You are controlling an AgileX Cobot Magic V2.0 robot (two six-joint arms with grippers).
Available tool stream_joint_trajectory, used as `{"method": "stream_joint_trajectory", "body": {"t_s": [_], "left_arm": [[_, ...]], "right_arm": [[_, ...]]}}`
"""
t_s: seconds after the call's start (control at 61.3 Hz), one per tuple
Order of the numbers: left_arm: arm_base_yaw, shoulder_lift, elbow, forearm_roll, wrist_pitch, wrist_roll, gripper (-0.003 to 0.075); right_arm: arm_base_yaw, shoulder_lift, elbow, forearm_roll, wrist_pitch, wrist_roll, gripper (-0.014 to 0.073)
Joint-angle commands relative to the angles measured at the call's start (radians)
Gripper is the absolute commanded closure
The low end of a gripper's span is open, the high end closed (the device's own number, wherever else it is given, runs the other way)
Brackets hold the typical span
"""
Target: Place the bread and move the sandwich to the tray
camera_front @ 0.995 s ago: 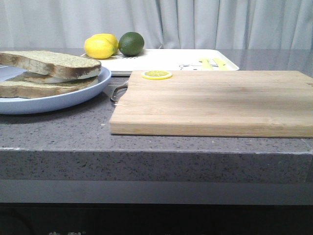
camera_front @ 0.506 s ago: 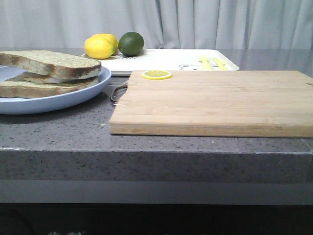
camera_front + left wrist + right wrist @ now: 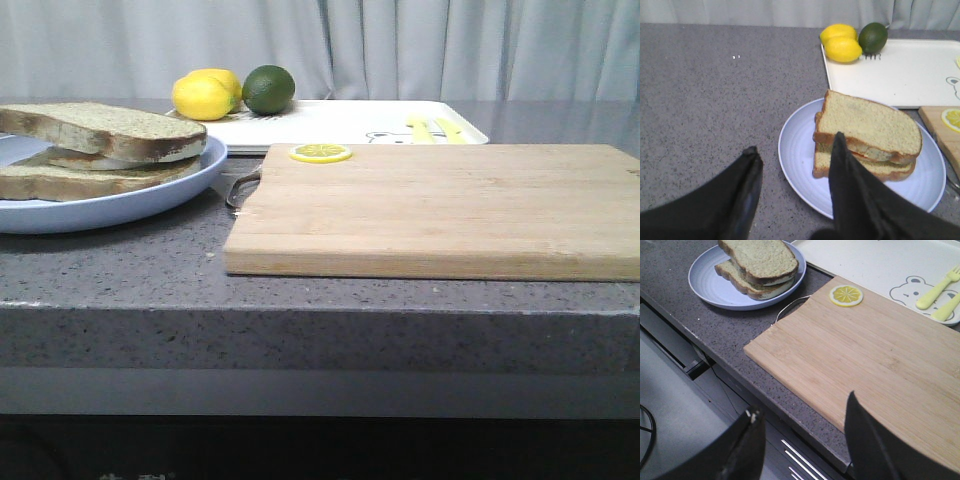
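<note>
Nothing moved; bread atop sandwich; left end effector, right end effector wide, empty.

Pale pleated curtain behind a speckled grey stone counter — soft, even light.

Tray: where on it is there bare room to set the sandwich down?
The large white rectangular tray is bare across its middle, between the two yellow lemons and dark green lime at one corner and the bear print with yellow cutlery shapes at the other end. Those two ends are crowded. The wooden cutting board is also open, apart from the lemon slice.
</note>
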Motion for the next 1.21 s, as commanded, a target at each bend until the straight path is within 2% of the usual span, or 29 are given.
{"method": "stream_joint_trajectory", "body": {"t_s": [0.0,0.179,0.408,0.571,0.685,0.897,1.191], "left_arm": [[0.001,0.026,-0.029,-0.006,-0.053,-0.007,0.0405],[0.001,0.089,-0.074,-0.006,0.045,-0.007,0.0405],[0.009,0.257,-0.24,0.016,0.251,-0.007,0.0405],[0.089,0.435,-0.347,0.004,0.344,-0.002,0.0404],[0.161,0.562,-0.415,-0.081,0.41,0.055,0.0405],[0.241,0.717,-0.462,-0.361,0.437,0.23,0.0405],[0.249,0.857,-0.48,-0.441,0.379,0.238,0.0405]], "right_arm": [[-0.004,-0.016,-0.013,0.011,-0.081,-0.003,0.0199],[-0.004,-0.016,-0.013,0.012,-0.066,-0.003,0.0199],[-0.004,-0.016,-0.013,0.012,-0.066,-0.003,0.0199],[-0.004,-0.016,-0.013,0.012,-0.066,-0.003,0.0199],[-0.004,-0.016,-0.013,0.012,-0.066,-0.003,0.0199],[-0.004,-0.016,-0.013,0.012,-0.066,-0.003,0.0199],[-0.004,-0.016,-0.013,0.012,-0.066,-0.003,0.0199]]}}
